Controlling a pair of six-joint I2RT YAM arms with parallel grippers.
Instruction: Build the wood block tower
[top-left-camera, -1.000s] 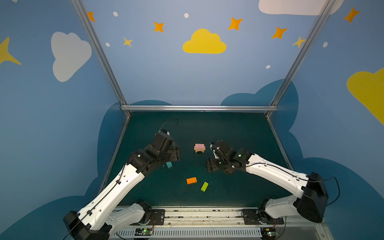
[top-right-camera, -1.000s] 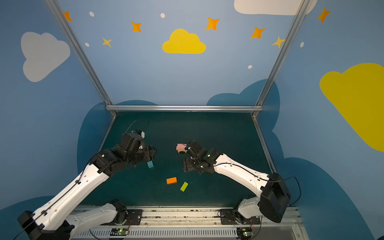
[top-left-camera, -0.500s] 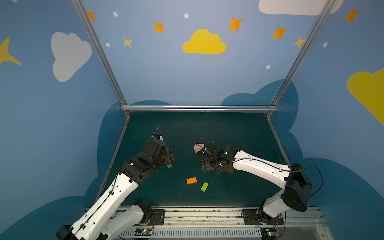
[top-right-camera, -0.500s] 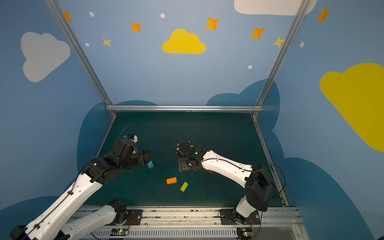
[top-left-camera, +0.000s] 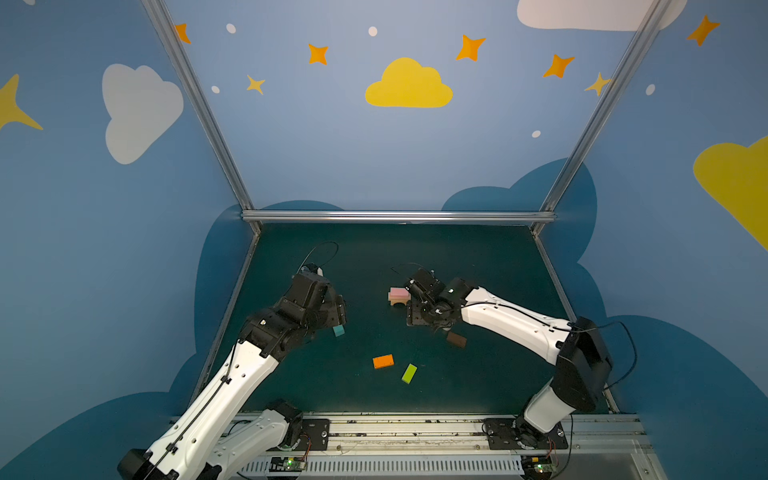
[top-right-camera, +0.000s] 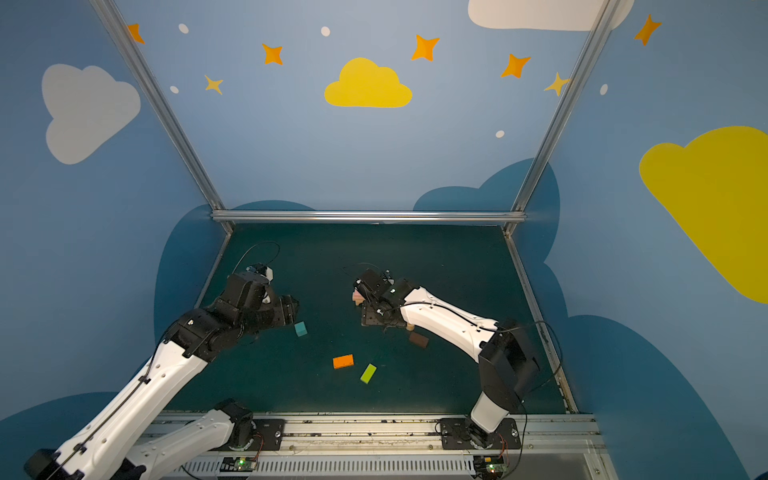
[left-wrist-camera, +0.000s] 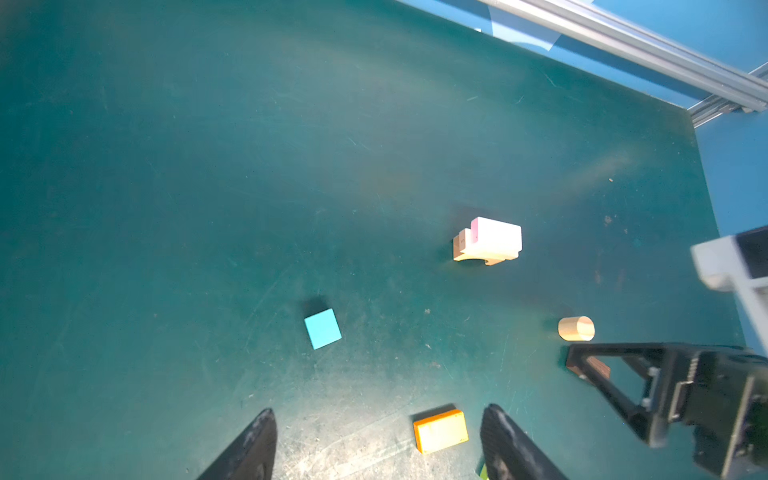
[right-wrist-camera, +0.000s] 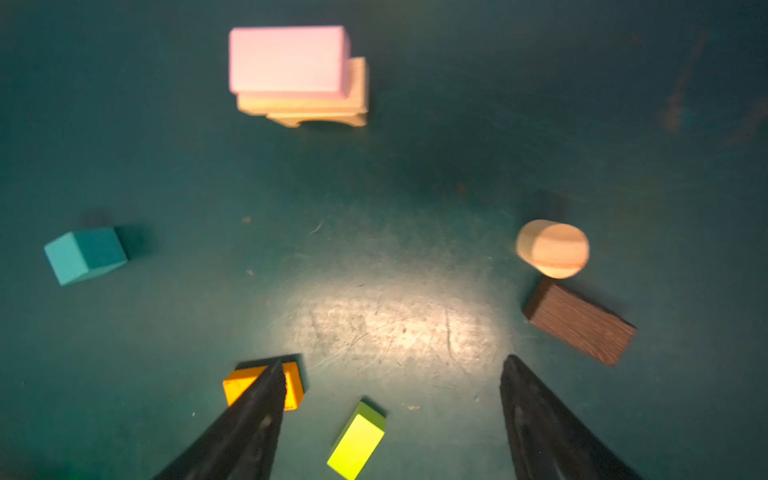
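While both arms' jaws gape empty, a smooth pink brick (right-wrist-camera: 286, 60) caps a tan plank (right-wrist-camera: 358, 83) on a wooden arch (right-wrist-camera: 355, 119).

On the dark green desk (top-left-camera: 457, 257), a pink brick (top-left-camera: 400, 292) is seen stacked over a tan arch (top-left-camera: 393, 302), just beside the right tool (top-left-camera: 422, 313). A teal cube (top-left-camera: 338, 331) is found close by the left tool (top-left-camera: 337, 309), apart from it. Toward the front, an orange brick (top-left-camera: 382, 361) and a lime green brick (top-left-camera: 409, 373) are laid near each other, not touching. A dark brown brick (top-left-camera: 456, 340) is partly shown beneath the right arm.
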